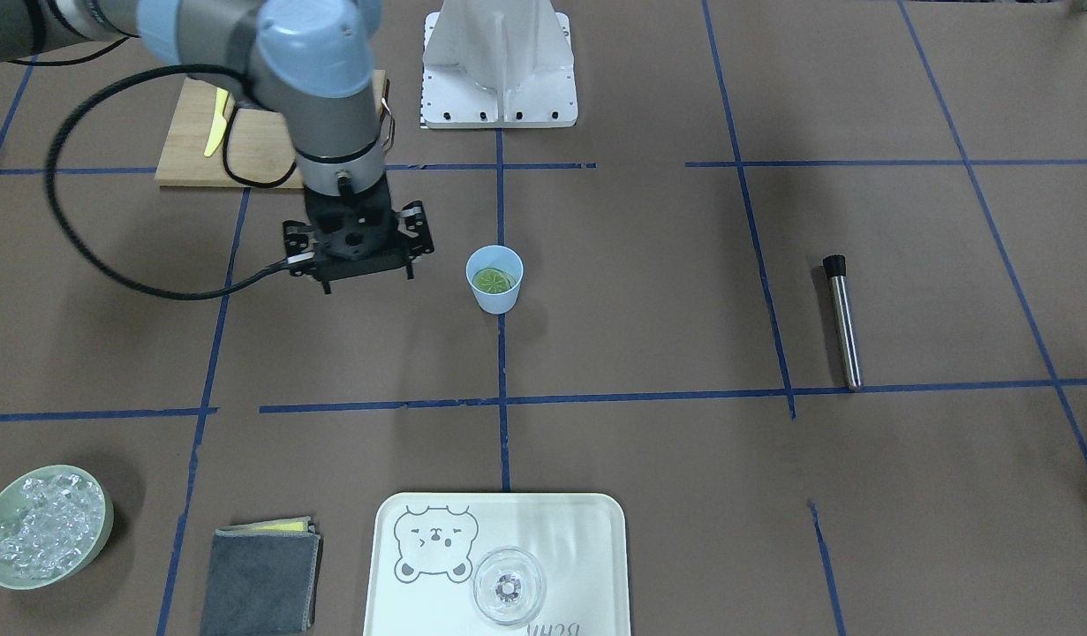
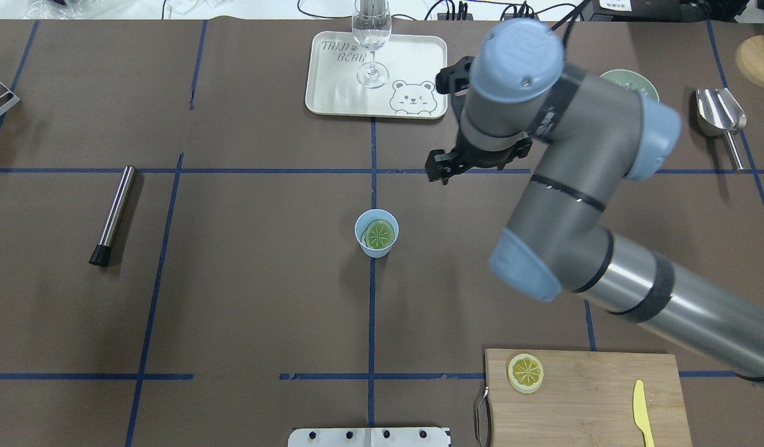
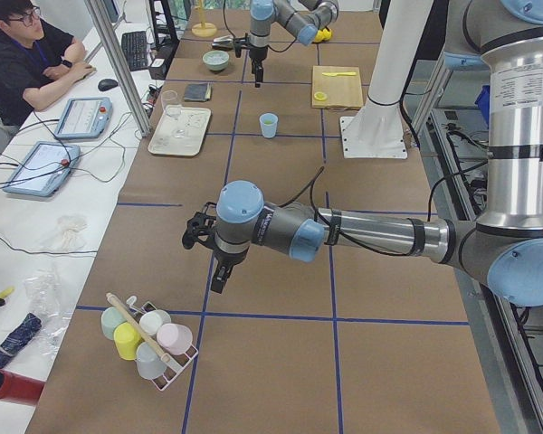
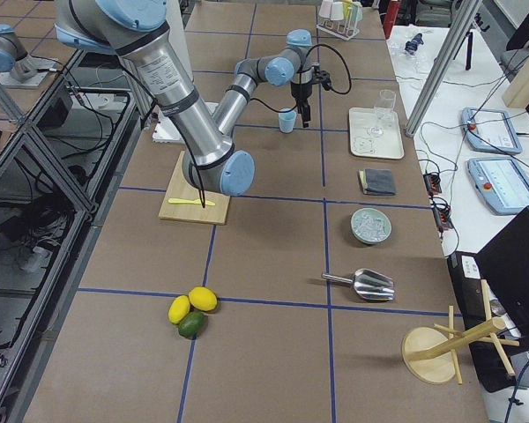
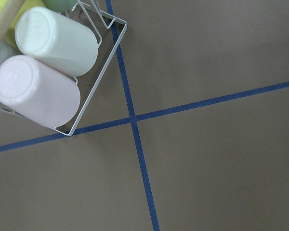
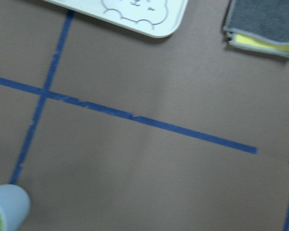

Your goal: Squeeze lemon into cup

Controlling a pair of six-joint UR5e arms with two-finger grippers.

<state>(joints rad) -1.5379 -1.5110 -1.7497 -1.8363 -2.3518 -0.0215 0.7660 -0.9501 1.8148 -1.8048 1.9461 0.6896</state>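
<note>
The light-blue cup (image 1: 494, 298) stands at the table's middle with a lemon slice (image 1: 494, 281) lying flat inside it. Both also show in the overhead view, the cup (image 2: 364, 239) and the slice (image 2: 379, 234). A second lemon slice (image 2: 525, 372) lies on the cutting board. My right gripper (image 1: 359, 265) hangs above the table beside the cup, apart from it, with its linkages spread, open and empty. The cup's edge (image 6: 9, 206) shows at the right wrist view's lower left. My left gripper (image 3: 219, 276) is far off near a cup rack; it is open.
A cutting board (image 2: 593, 397) carries a yellow knife (image 2: 641, 413). A tray (image 1: 587, 548) holds a clear glass (image 1: 508, 587). A metal muddler (image 1: 843, 322), a bowl of ice (image 1: 44, 526), a grey cloth (image 1: 260, 579) and a scoop (image 2: 720, 112) lie around. The cup rack (image 5: 48, 72) is under my left wrist.
</note>
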